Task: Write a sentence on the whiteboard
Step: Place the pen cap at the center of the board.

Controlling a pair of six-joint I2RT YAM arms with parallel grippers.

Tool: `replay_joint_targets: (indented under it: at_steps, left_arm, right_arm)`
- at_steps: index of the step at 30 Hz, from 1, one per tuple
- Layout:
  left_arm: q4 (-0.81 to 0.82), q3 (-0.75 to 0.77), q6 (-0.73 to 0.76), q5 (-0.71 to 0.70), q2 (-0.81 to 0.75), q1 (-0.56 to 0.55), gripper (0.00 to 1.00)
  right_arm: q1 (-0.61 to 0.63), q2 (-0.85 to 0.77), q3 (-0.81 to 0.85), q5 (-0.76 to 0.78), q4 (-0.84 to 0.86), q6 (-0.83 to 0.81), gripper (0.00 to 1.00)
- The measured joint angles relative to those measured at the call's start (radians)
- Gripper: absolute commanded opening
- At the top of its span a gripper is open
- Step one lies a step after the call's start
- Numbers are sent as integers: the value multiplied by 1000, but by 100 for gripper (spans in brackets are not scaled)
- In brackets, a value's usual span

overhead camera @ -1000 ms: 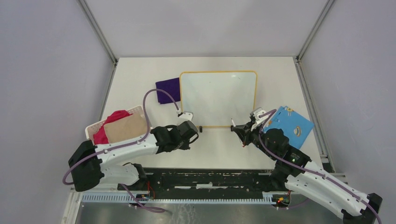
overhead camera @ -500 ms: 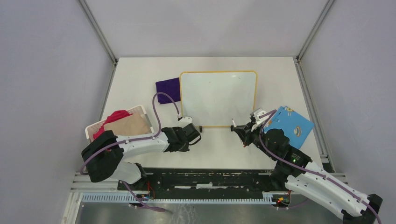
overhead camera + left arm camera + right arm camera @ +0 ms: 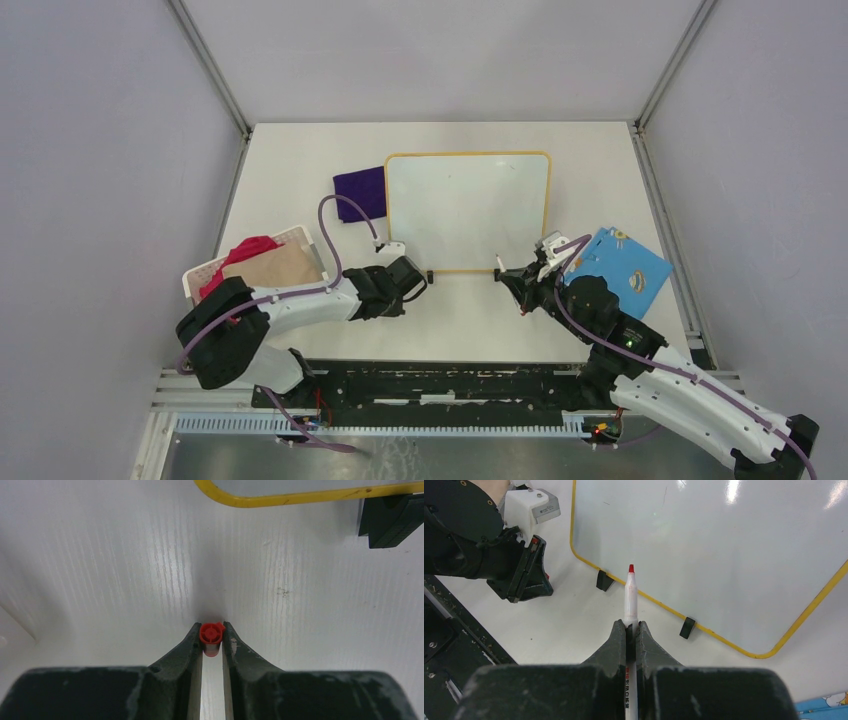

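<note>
The right gripper (image 3: 630, 626) is clamped tight on a marker (image 3: 629, 597), which sticks straight out past its fingertips with its red tip bare. The tip sits at the near yellow edge of the whiteboard (image 3: 734, 555); it is held clear above the board. The board lies flat on the desk (image 3: 480, 320) just ahead of this gripper. Its glossy white face stretches away from the tip, and its two black feet (image 3: 687, 627) poke out from the near edge to either side of the marker in the wrist view. The left gripper (image 3: 211, 627) is low over the desk and pinches a small red cap (image 3: 210, 633) between its fingers. It is just short of the board's near left corner, with the yellow frame ahead of it and one black foot ahead to its right. Farther out, a purple cloth (image 3: 358, 192) lies against the board's left side. A blue card (image 3: 625, 268) lies to the board's right, beside the right arm.
</note>
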Motion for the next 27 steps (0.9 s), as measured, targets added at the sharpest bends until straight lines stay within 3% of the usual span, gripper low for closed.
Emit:
replay_joint_targets:
  at_steps: [10, 16, 27]
  left_arm:
    - [13, 0, 0, 0, 3, 1, 22]
    - [12, 0, 0, -1, 3, 1, 33]
    - [12, -5, 0, -8, -3, 2, 37]
  right_arm:
    - [0, 0, 0, 0, 3, 6, 0]
    - [0, -9, -1, 0, 3, 9, 0]
    - [0, -24, -11, 0, 3, 19, 0]
